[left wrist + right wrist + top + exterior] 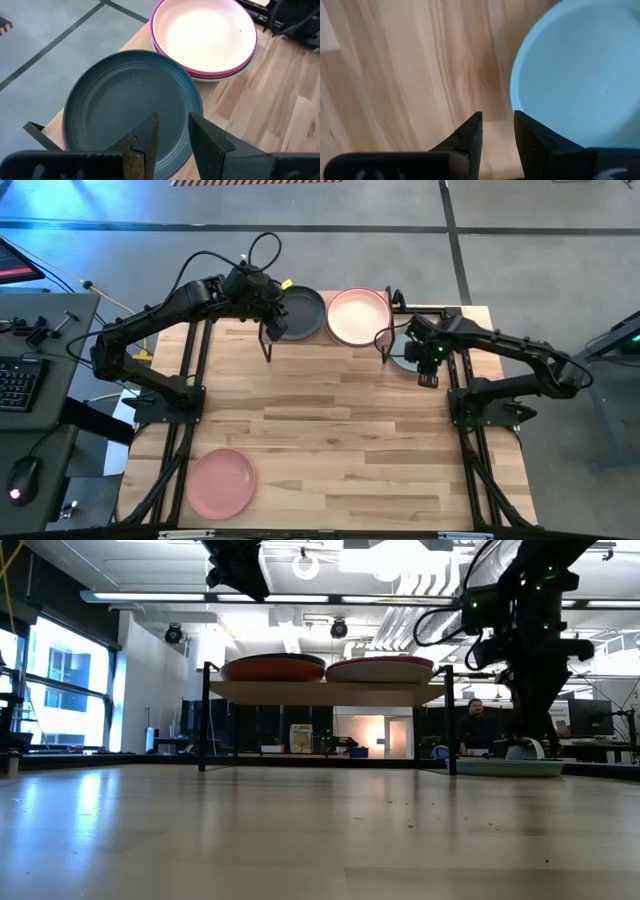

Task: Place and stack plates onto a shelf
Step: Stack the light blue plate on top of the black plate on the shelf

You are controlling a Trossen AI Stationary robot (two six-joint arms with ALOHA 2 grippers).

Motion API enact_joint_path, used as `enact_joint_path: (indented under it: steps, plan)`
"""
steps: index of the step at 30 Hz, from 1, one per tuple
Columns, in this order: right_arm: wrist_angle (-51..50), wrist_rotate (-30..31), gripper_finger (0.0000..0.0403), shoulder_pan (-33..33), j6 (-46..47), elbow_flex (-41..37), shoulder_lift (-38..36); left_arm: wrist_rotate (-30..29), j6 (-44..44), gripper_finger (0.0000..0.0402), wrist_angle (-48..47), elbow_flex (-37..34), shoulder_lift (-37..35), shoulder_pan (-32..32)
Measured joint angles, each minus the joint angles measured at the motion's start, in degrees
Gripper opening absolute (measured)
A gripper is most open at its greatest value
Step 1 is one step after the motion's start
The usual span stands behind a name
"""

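Observation:
The shelf (325,692) stands at the table's far middle on thin black legs. On its left half a dark grey plate (130,105) lies on top of a reddish plate whose rim (63,144) peeks out. On its right half a pale pink plate (205,35) tops a stack with magenta and cream rims. My left gripper (173,120) hovers open above the dark grey plate's near edge. A pale teal plate (580,75) lies flat on the table right of the shelf. My right gripper (497,120) points down, open, by that plate's rim; I see no touch.
A pink plate (220,482) lies flat at the table's near left corner. The wide slatted tabletop (330,430) between it and the shelf is bare wood. A desk with a keyboard (15,380) stands beyond the table's left edge.

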Motion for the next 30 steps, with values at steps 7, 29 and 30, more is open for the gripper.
enact_joint_path:
  steps: [7, 29, 30]
  plan:
    - [2.4, 0.0, 0.0091, 0.2, -6.7, -2.8, 0.0, 0.0, -0.8, 0.0097, 0.0, 0.0, 0.0, 0.0]
    - [8.3, 4.2, 0.0091, 2.2, -10.2, -3.2, 8.7, 0.0, -0.9, 0.0097, 0.0, 0.0, 0.0, 0.0]
    - [8.2, 3.9, 0.0091, 2.2, -10.2, -3.2, 9.1, 0.0, -0.9, 0.0097, 0.0, 0.0, 0.0, 0.0]
